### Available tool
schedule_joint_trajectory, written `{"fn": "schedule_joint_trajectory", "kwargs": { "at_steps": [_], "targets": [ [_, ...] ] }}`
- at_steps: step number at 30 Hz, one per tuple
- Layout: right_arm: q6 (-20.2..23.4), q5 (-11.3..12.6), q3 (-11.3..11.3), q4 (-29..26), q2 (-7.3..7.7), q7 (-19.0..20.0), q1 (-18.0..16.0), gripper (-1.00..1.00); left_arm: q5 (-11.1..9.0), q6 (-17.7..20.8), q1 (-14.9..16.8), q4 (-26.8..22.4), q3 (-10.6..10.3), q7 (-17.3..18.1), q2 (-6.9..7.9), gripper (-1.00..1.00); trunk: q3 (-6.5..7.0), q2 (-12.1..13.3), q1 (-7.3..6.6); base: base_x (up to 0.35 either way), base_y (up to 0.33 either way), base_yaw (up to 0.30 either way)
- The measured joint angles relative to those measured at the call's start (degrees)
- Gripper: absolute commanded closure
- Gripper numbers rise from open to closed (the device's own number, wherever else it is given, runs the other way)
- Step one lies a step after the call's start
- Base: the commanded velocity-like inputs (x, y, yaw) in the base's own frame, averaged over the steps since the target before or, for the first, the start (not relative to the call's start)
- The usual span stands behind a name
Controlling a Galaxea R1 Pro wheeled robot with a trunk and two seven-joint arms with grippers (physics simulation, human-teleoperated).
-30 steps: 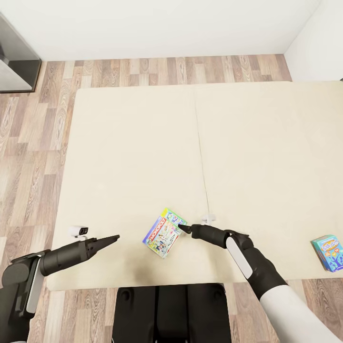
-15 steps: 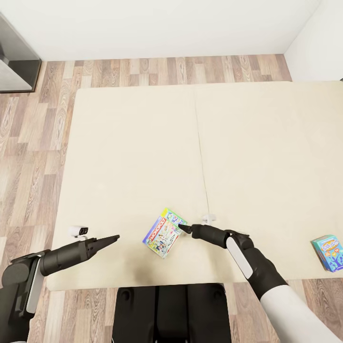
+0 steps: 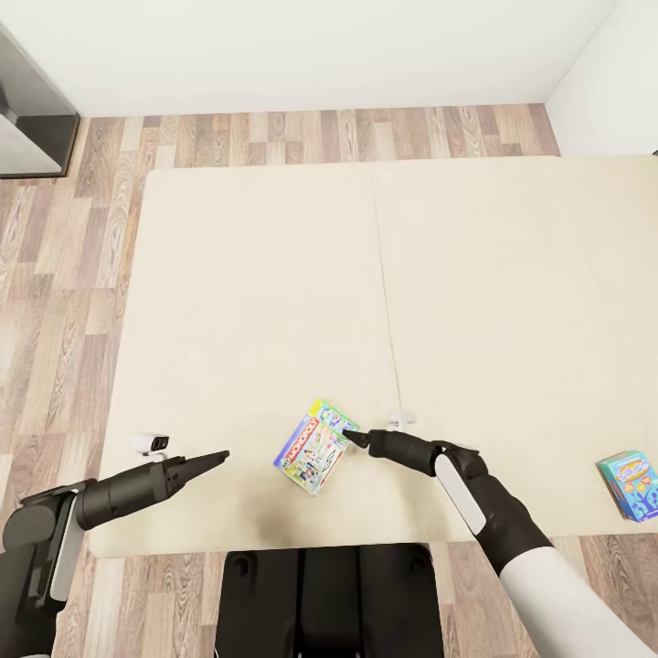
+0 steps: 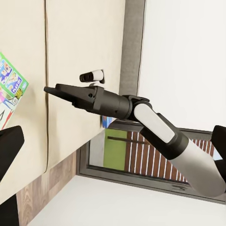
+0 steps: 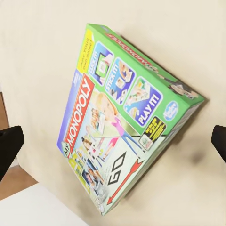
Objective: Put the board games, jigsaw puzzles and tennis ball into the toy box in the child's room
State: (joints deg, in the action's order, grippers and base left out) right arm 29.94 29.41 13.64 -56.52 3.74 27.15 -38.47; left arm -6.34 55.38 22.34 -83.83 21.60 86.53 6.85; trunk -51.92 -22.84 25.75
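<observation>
A Monopoly board game [image 3: 313, 446] with a green and blue lid lies flat near the front edge of the cream bed [image 3: 274, 274]. My right gripper [image 3: 352, 439] hovers just right of the box, its tips close to the box's green edge, open with nothing in it. In the right wrist view the Monopoly box [image 5: 122, 122] sits between the spread fingertips [image 5: 9, 146]. A second, teal board game [image 3: 631, 484] lies at the bed's front right edge. My left gripper [image 3: 224, 454] hangs open and empty left of the Monopoly box. The left wrist view catches the box's corner [image 4: 9, 89] and the right gripper [image 4: 49, 89].
Wood flooring [image 3: 64, 274] surrounds the bed on the left and far sides. A dark cabinet [image 3: 27, 110] stands at the far left against a white wall [image 3: 320, 46]. A seam [image 3: 388, 292] runs down the bed's middle. My base [image 3: 329, 594] is against the front edge.
</observation>
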Motion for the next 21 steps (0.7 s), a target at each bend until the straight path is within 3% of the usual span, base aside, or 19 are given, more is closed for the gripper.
{"fn": "schedule_joint_trajectory", "kwargs": {
  "at_steps": [21],
  "targets": [
    [-0.01, -0.04, 0.07, -0.03, -0.17, 0.00, 0.00, -1.00, 0.01, -0.01, 0.05, 0.00, 0.01, 0.01, 0.00, -1.00, 0.00, 0.00, 0.00, 0.000, 0.000, 0.038]
  ]
}}
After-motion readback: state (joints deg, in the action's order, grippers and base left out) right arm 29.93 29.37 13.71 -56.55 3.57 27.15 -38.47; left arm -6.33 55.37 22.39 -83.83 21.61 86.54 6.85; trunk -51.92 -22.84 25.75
